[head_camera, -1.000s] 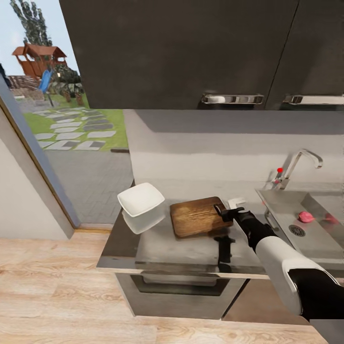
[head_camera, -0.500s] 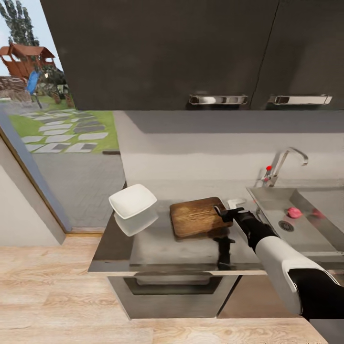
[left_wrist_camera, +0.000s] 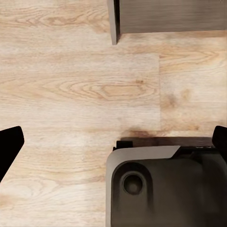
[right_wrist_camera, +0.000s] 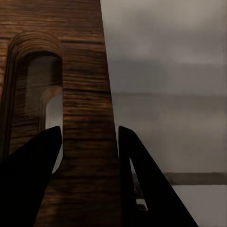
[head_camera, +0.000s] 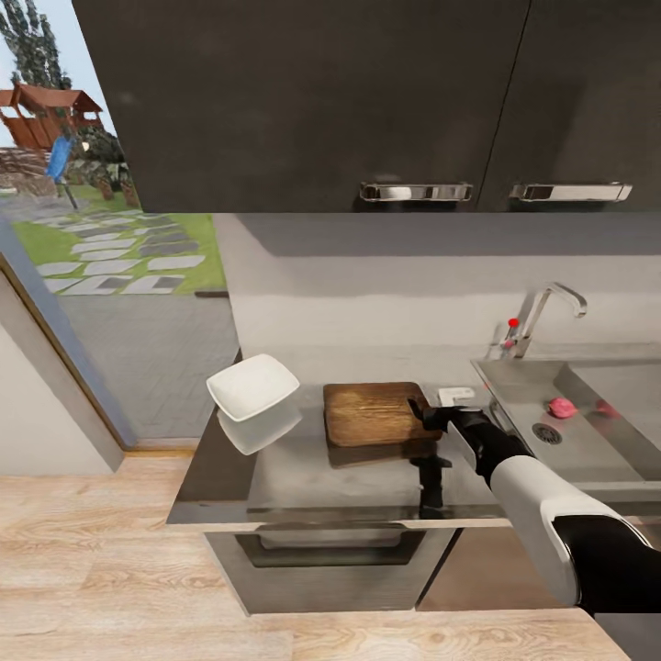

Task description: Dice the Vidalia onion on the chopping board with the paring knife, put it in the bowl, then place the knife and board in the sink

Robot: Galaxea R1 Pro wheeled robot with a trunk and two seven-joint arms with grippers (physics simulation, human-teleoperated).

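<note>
No readable labels. My right tool (head_camera: 424, 410) pinches the chopping board's (head_camera: 372, 413) handle edge, lifted over the desk (head_camera: 303, 473); left tool (left_wrist_camera: 113, 142) spread above floor. Vidalia onion (head_camera: 561, 408) in sink (head_camera: 597, 441)

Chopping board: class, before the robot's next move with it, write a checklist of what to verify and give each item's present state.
1. Right gripper fingers flank the chopping board beside its handle slot: ok.
2. Bowl stands apart from the board: ok.
3. Vidalia onion out of the sink: not ok, it lies in the basin.
4. Paring knife located: cannot tell.
5. Left gripper free, open over the floor: ok.
</note>
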